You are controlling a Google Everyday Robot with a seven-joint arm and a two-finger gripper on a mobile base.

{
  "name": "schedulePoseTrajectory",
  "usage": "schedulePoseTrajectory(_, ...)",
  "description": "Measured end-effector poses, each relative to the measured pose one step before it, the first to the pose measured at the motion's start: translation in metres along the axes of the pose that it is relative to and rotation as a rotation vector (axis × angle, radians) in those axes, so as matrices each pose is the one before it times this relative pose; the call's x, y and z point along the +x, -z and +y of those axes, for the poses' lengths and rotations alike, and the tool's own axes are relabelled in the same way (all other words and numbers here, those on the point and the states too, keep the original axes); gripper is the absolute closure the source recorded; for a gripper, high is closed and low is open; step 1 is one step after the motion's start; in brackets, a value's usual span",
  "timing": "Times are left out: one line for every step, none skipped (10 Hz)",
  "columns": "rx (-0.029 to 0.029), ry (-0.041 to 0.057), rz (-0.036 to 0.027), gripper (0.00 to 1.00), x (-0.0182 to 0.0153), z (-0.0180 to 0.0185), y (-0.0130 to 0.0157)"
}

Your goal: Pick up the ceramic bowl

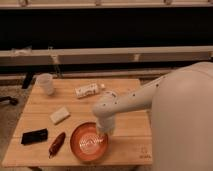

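Observation:
The ceramic bowl (88, 144) is a wide, shallow, glossy orange-red bowl. It sits upright on the wooden table (130, 127) near the front edge. My gripper (102, 130) points down at the end of the white arm, right over the bowl's upper right rim. It hides that part of the rim. Whether it touches the bowl does not show.
A small translucent white cup (46, 83) stands at the table's back left. A white bottle (87, 90) lies near the back middle. A pale block (60, 115), a black flat object (34, 136) and a dark red packet (57, 144) lie left of the bowl. My white body (185, 125) fills the right side.

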Motion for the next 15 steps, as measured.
schedulePoseTrajectory(-0.00761, 0.00394, -0.00091, 0.87, -0.00008, 0.00109, 0.00245)
schedulePoseTrajectory(-0.0068, 0.00866, -0.00052, 0.96, -0.00026, 0.001, 0.00119)
schedulePoseTrajectory(-0.01084, 0.00676, 0.0, 1.0, -0.00041, -0.00119, 0.00251)
schedulePoseTrajectory(-0.01668, 0.01189, -0.00084, 1.0, -0.00001, 0.00049, 0.01025)
schedulePoseTrajectory(-0.00862, 0.00803, -0.00027, 1.0, 0.00046, 0.0003, 0.01068)
schedulePoseTrajectory(-0.00344, 0.00349, -0.00018, 1.0, 0.00053, 0.00001, 0.00741)
schedulePoseTrajectory(-0.02013, 0.02163, -0.00197, 1.0, 0.00085, 0.00282, 0.02623)
schedulePoseTrajectory(-0.01259, 0.01447, -0.00175, 1.0, -0.00054, -0.00031, 0.01017)
schedulePoseTrajectory(-0.01148, 0.00844, -0.00039, 1.0, -0.00005, -0.00153, 0.00635)
schedulePoseTrajectory(-0.00771, 0.01254, -0.00345, 1.0, -0.00057, 0.00171, 0.00617)
schedulePoseTrajectory(0.00409, 0.01836, -0.00775, 1.0, -0.00022, 0.00262, 0.00984)
schedulePoseTrajectory(-0.00658, 0.01089, -0.00473, 1.0, -0.00031, 0.00009, 0.01292)
schedulePoseTrajectory(-0.01047, 0.00827, -0.00371, 1.0, 0.00009, 0.00034, 0.01278)
schedulePoseTrajectory(-0.01412, 0.01071, -0.00755, 1.0, -0.0014, 0.00096, 0.00945)
schedulePoseTrajectory(-0.00177, 0.0021, -0.00369, 1.0, 0.00001, -0.00073, 0.00323)
